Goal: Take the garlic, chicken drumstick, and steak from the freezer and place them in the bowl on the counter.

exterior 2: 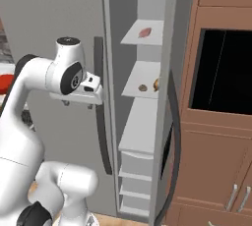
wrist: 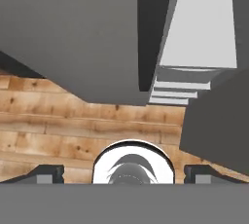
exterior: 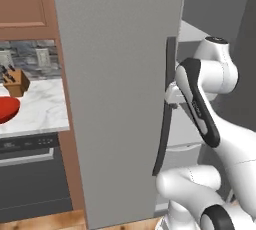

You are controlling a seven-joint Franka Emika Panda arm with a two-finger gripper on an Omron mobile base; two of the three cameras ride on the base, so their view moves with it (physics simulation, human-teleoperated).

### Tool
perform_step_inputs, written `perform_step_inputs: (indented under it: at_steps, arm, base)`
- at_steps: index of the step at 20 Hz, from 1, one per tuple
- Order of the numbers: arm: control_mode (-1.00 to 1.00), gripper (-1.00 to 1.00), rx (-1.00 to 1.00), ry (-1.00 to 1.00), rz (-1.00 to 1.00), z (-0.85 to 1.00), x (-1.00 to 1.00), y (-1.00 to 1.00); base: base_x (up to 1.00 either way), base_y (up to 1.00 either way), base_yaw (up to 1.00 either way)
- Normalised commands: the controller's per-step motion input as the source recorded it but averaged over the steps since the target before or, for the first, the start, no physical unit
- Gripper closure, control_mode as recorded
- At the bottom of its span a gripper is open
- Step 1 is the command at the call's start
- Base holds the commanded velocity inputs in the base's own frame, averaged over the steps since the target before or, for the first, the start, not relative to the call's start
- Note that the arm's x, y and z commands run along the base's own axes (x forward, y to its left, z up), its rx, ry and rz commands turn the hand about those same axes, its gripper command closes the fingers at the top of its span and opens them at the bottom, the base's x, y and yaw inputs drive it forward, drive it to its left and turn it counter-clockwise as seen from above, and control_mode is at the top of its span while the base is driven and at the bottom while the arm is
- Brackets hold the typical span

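Grey freezer [exterior: 120, 99] door beside counter [exterior: 37, 109] bearing red bowl [exterior: 7, 109].

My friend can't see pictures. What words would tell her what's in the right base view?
A tall grey freezer stands part open, showing white shelves with a pinkish piece of meat up high and two small foods on the shelf below. The white robot arm reaches toward the gap, its gripper near the dark door handle. Brown wooden cabinets stand on the right.
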Motion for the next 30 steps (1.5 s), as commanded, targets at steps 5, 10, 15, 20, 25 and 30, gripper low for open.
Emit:
perform_step_inputs:
  at_steps: [5, 10, 15, 20, 25, 30]
  arm:
    - [1.00, -1.00, 0.00, 0.00, 0.00, 0.00, 0.00, 0.00]
    - [1.00, -1.00, 0.00, 0.00, 0.00, 0.00, 0.00, 0.00]
    - [1.00, -1.00, 0.00, 0.00, 0.00, 0.00, 0.00, 0.00]
    - [1.00, -1.00, 0.00, 0.00, 0.00, 0.00, 0.00, 0.00]
    - [1.00, -1.00, 0.00, 0.00, 0.00, 0.00, 0.00, 0.00]
    - [-1.00, -1.00, 0.00, 0.00, -0.13, -0.03, 1.00, -0.27]
  base:
    - [-0.06, -0.72, 0.00]
    - [0.25, -0.26, -0.01]
    - [0.32, 0.00, -0.06]
    - [0.66, -0.27, -0.19]
    - [0.84, -0.05, -0.13]
    - [0.00, 0.00, 0.00]
